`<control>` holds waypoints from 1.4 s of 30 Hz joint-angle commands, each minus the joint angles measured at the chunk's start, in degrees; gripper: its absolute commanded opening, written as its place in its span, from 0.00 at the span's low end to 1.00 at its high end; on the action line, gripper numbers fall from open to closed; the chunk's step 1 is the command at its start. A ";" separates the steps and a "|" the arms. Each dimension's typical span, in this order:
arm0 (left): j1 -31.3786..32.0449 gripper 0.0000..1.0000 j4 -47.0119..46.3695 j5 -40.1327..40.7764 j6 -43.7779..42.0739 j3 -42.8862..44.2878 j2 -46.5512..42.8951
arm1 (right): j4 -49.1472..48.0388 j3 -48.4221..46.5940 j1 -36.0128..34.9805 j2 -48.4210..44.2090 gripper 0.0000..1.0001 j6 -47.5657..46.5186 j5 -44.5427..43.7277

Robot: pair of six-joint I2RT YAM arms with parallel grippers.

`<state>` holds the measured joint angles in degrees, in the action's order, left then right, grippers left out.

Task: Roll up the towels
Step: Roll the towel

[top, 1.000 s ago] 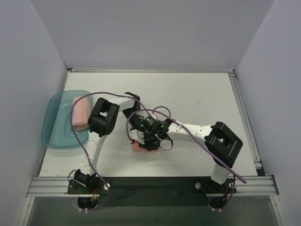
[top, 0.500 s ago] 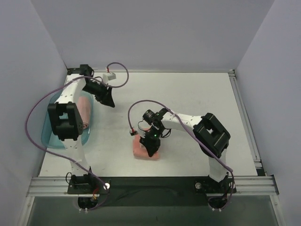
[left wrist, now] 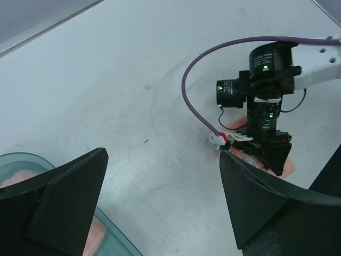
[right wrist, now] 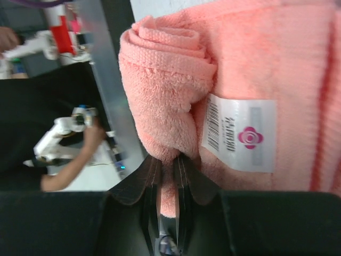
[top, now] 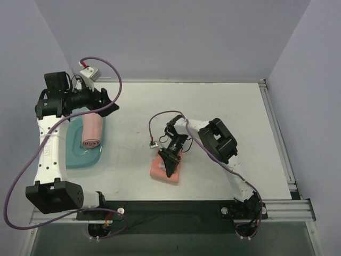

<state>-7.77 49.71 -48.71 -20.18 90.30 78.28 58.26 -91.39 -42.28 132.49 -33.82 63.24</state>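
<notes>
One towel (top: 91,132) lies rolled in the teal tray (top: 74,160); the second towel (top: 159,169), on the bench (top: 229,112), is part rolled, its coil pinched by the right fingers (right wrist: 139,184). Left fingers (left wrist: 69,192) gape wide, holding nothing. Next, I'd say, the coil needs turning onward without slack.

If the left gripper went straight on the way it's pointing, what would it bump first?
The left gripper would probably meet bare white table first, between the teal tray and the pink towel the right gripper pinches; depth is unclear.
</notes>
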 commanded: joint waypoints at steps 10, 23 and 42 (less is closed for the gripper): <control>30.10 0.97 -3.31 23.89 -14.61 -23.39 -18.15 | 20.48 -12.39 5.54 14.37 0.00 -12.66 5.66; 59.70 0.81 -12.77 38.07 -24.90 -37.73 -8.85 | 25.15 -16.45 6.51 20.18 0.00 -13.81 7.77; 67.36 0.58 -38.73 41.86 -31.67 -53.56 -0.85 | 24.62 -16.97 8.00 19.22 0.00 -12.50 8.74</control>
<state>58.92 13.65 -5.72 -51.16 37.19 77.38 79.37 -108.36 -35.97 148.81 -45.08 73.01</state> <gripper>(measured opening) 0.617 0.115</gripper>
